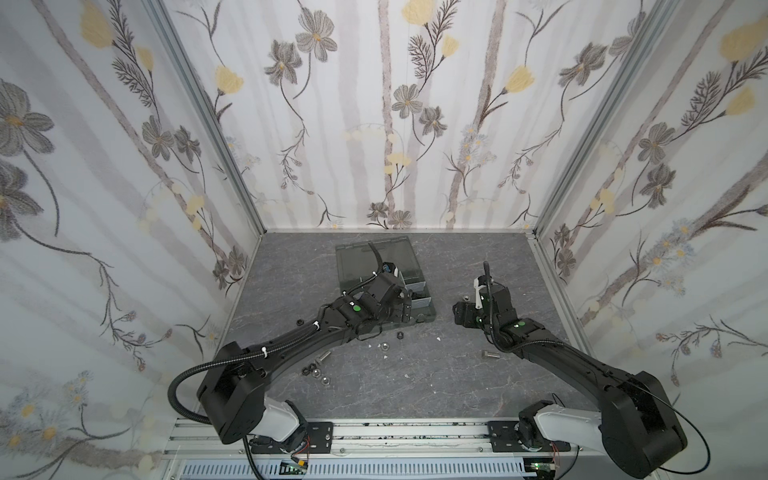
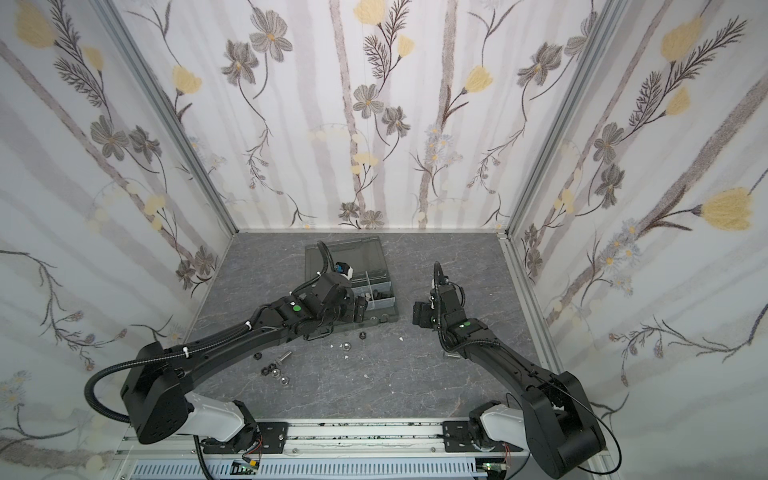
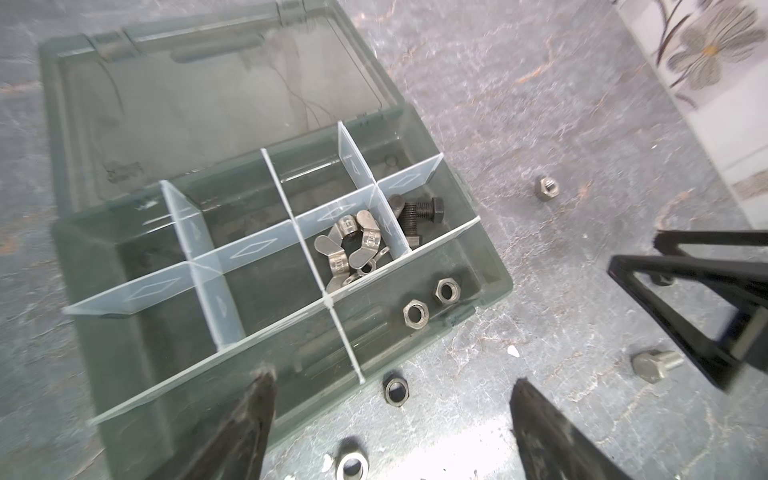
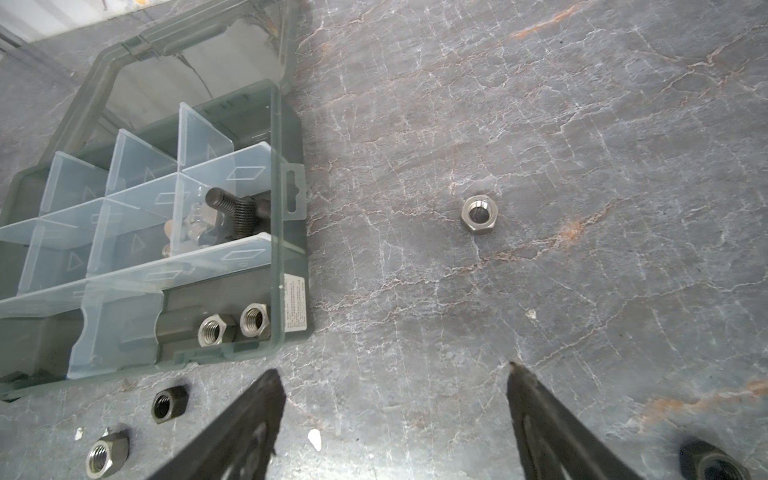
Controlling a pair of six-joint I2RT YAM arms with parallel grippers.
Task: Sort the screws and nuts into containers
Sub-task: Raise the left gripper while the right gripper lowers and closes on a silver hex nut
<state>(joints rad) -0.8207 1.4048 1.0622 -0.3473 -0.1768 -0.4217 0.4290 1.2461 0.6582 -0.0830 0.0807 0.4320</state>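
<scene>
Organizer box point(image 4: 291, 249): two silver nuts point(image 4: 254, 319) in a corner cell point(image 4: 178, 328), black screws point(image 4: 239, 212) in the adjoining cell point(image 4: 245, 246); lone nut point(image 4: 476, 216) on worktop point(image 4: 582, 145).

Left arm point(image 1: 291, 338) and right arm point(image 1: 552, 353) outstretched, jaws of both spread wide.

Two matte-black jointed arms point(image 1: 291, 345) are shown, marked by round green dots point(image 1: 355, 308), fitted with ribbed black conduit point(image 1: 183, 375) and white base shells point(image 1: 278, 415).

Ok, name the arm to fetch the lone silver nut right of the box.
Right. The right gripper is open, empty, with the silver nut just ahead of it; the left gripper hangs over the organizer box.
</scene>
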